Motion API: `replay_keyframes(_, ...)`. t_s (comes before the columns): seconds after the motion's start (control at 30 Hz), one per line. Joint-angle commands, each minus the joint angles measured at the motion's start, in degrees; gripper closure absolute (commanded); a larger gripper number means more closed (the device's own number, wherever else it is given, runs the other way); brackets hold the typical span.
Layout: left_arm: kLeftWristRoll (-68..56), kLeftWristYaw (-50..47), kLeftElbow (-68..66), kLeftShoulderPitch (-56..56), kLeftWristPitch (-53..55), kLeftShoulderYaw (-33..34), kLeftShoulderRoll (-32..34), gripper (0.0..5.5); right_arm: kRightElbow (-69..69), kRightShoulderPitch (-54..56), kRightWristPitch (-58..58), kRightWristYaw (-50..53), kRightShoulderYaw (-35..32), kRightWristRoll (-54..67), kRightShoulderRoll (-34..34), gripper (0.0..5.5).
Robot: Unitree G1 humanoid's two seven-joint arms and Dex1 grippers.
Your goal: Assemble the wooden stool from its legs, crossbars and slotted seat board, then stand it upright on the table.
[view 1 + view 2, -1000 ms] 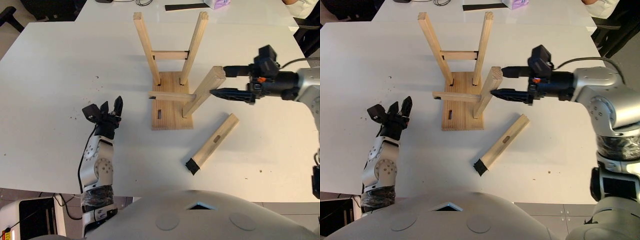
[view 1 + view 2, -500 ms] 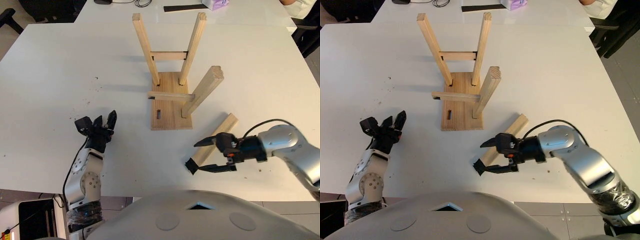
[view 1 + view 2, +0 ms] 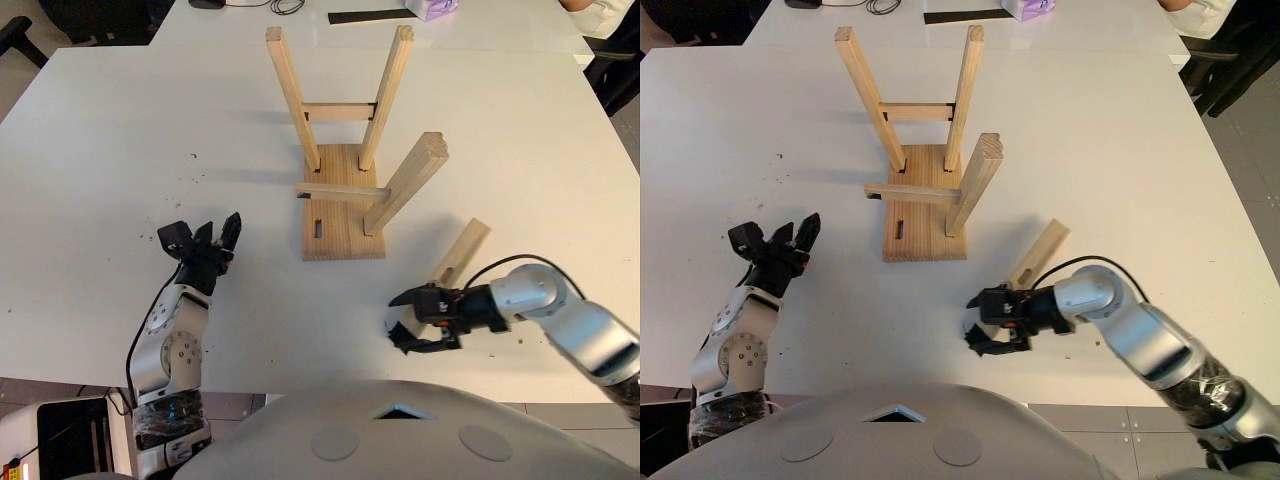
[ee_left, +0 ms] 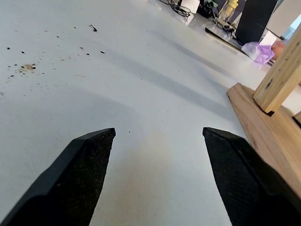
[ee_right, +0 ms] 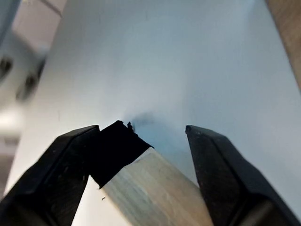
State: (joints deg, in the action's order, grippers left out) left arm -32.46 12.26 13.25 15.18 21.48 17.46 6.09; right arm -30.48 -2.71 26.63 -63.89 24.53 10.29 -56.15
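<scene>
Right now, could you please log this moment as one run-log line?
stool: upside down, three legs fitted | right gripper: open around black end of loose leg | left gripper: open, empty

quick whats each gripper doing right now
Left gripper: open, holding nothing.
Right gripper: open, fingers either side of the loose leg at its black-taped end, not closed on it.

Loose leg (image 3: 465,250) — lower part hidden behind right tool (image 3: 398,322).
</scene>
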Motion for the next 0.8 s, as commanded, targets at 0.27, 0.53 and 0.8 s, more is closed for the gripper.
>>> replay_keyframes(0.27,3.1,-0.4,-5.6,-0.7,-7.3,-2.0,-4.9,2.03,11.9,1.6,-12.8,-8.6,-12.0,0.9,-8.5,2.11)
replay_keyframes(0.53,3.9,-0.1,-9.7,-2.4,-11.3,-2.6,-6.0,2.03,17.1,2.7,-9.6,-17.0,-23.6,14.0,-10.1,2.11)
replay_keyframes(0.8,4.0,-0.6,-11.7,-1.0,-14.8,-2.5,-8.0,2.03,34.5,0.1,-18.0,-27.1,-25.6,8.8,-17.0,2.11)
